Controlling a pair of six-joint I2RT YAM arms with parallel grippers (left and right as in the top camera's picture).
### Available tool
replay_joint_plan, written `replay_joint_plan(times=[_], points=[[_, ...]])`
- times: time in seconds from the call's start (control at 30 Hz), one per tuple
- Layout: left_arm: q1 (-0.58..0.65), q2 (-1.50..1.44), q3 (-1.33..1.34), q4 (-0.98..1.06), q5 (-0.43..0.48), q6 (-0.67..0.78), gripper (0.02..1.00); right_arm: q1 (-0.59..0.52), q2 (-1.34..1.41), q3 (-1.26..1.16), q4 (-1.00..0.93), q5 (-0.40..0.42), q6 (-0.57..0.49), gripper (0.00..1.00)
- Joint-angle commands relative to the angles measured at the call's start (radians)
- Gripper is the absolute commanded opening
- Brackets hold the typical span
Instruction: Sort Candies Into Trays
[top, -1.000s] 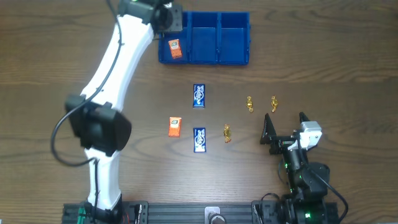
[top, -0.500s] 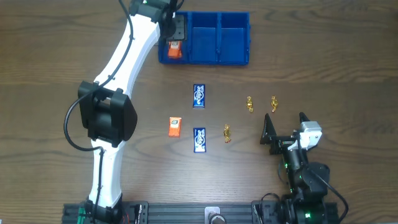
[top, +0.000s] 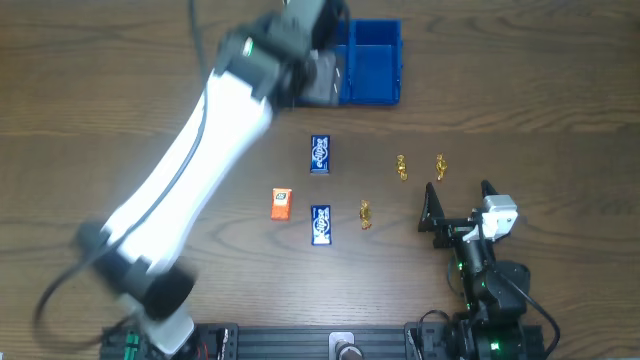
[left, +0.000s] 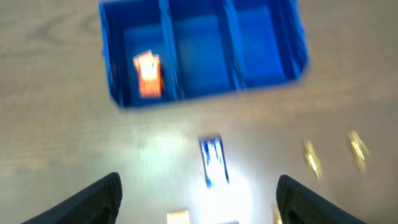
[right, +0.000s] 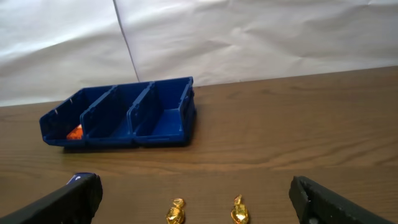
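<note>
Left wrist view: the left gripper (left: 198, 186) hangs above the table (left: 56, 143), fingers spread wide with nothing between them.
Right gripper (right: 196, 190): fingers wide apart and empty; it sits at the lower right of the top view, well above the table.
Left arm (top: 190, 170): in the top view it runs from the lower left corner to the upper middle and covers the left part of the tray.
Blue tray (left: 205, 96): three compartments, at the upper middle of the top view.
Orange candy (left: 148, 74): lies inside an end compartment of the tray.
Second orange candy (top: 282, 203): on the table, centre-left of the top view, just beside the lower blue bar.
Blue candy bars (top: 320, 154): two on the table at the frame's centre, one above the other, apart.
Gold candies (top: 401, 167): three on the table right of centre; two side by side, the third lower and to their left, near the lower blue bar.
</note>
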Motion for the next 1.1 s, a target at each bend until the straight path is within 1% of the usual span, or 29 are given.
replay_joint_plan(times=[0.03,0.13,0.23,0.3,0.4,0.57,1.1], points=[[-0.032,-0.184,-0.412,0.113,-0.005,-0.158,0.840,-0.005,-0.007,-0.002,-0.006,0.005,-0.005,0.998],[-0.051,-0.266,-0.655,0.235,-0.002,-0.240,0.866,-0.005,-0.007,-0.002,-0.006,0.006,-0.005,0.998],[-0.052,-0.308,-0.850,0.360,0.060,-0.257,0.864,-0.005,-0.007,-0.002,-0.006,0.006,-0.005,0.998],[-0.052,-0.312,-0.922,0.397,0.085,-0.272,0.862,-0.005,-0.007,-0.002,-0.006,0.005,-0.005,0.998],[-0.056,-0.309,-1.021,0.438,0.089,-0.332,0.840,-0.005,-0.007,-0.002,-0.006,0.005,-0.005,0.998],[-0.055,-0.304,-1.082,0.506,0.087,-0.330,0.827,-0.005,-0.007,-0.002,-0.006,0.005,-0.005,0.998],[-0.053,-0.155,-1.082,0.591,0.085,-0.324,0.825,-0.005,-0.007,-0.002,-0.006,0.005,-0.005,0.998]])
